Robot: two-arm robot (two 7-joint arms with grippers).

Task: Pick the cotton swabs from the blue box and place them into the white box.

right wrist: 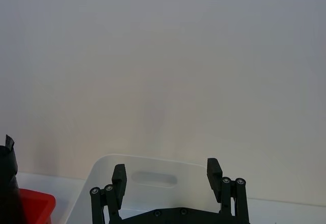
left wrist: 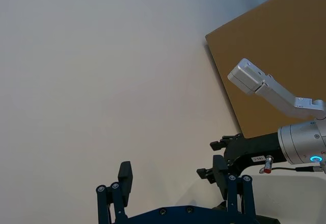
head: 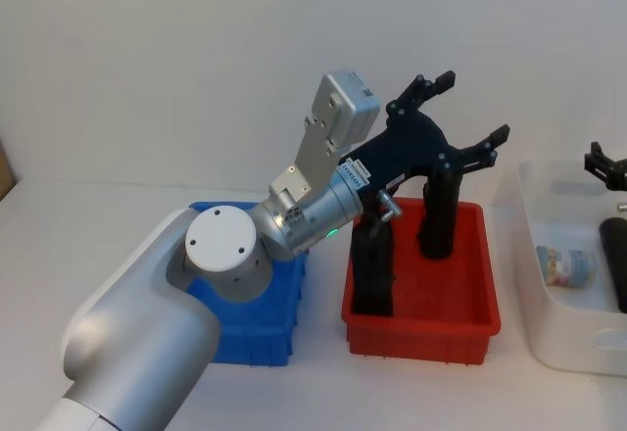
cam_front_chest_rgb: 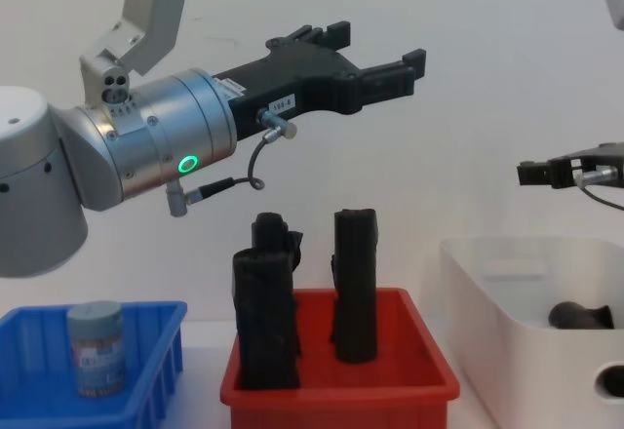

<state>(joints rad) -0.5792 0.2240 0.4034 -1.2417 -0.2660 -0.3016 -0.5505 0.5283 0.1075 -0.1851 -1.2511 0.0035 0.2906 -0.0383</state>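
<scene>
Above the red bin (head: 421, 289), which holds three upright black rolls (head: 436, 217), the left gripper (head: 472, 118) hangs with fingers spread and empty, the blue box (head: 257, 315) just beside the bin's left and the white box (head: 549, 309), holding a cotton-swab jar (head: 565, 265), to its right.

light: bright, even | shadows: soft, faint | glare: none | focus: sharp

A red bin (head: 421, 309) sat on the white bench (head: 118, 215), below the left arm's fingers (head: 439, 83). Three black upright rolls (cam_front_chest_rgb: 265, 317) stood inside it, one nearer the front, the others (cam_front_chest_rgb: 354, 285) farther back. A brown cardboard panel (left wrist: 275, 46) leaned against the pale wall (left wrist: 102, 71), beyond those fingers.
</scene>
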